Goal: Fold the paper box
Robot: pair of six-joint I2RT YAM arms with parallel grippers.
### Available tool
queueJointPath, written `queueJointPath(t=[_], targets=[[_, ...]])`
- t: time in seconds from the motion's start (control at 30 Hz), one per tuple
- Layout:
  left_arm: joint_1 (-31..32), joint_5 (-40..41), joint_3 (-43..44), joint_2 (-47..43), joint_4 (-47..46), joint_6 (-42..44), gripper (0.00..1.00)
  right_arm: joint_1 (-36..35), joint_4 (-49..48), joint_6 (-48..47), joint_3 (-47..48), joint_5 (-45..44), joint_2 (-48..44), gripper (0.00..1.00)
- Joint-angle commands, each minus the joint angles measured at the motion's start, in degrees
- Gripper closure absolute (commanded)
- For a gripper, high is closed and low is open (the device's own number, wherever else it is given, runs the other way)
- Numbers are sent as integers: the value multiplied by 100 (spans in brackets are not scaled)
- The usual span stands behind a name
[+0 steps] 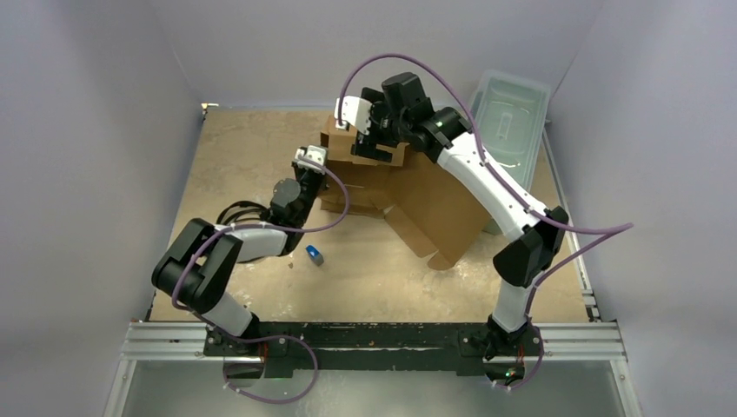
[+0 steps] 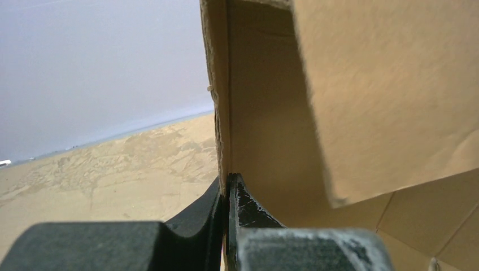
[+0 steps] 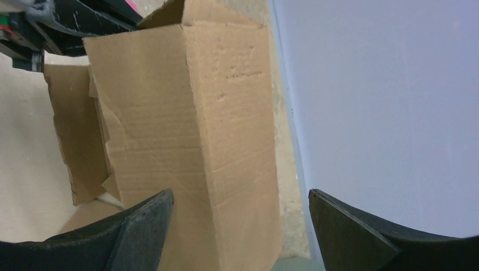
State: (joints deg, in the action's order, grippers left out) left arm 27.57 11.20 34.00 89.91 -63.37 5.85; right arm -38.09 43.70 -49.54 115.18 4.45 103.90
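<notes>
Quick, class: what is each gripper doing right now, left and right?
Left gripper: closed, pinching an edge of the plain brown corrugated cardboard box.
Right gripper: open, holding nothing.

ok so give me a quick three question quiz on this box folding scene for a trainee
1. True or false: the left gripper is shut on an edge of the paper box.
2. The right gripper is: A open, B shut on a flap, C out of view.
3. What colour is the small object lying on the table?
Key: 1 true; 2 A; 3 blue.
</notes>
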Motion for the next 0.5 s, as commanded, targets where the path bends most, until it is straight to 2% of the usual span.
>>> queueJointPath(t=[0.0,0.27,0.47], targets=[[88,380,320,106,-48,172,100,53,-37,41,310,112,146,8],[150,304,294,228,-157,98,100,86,-54,16,436,169,303,8],[152,243,275,287,-148,92,100,149,228,49,744,458,-72,4]])
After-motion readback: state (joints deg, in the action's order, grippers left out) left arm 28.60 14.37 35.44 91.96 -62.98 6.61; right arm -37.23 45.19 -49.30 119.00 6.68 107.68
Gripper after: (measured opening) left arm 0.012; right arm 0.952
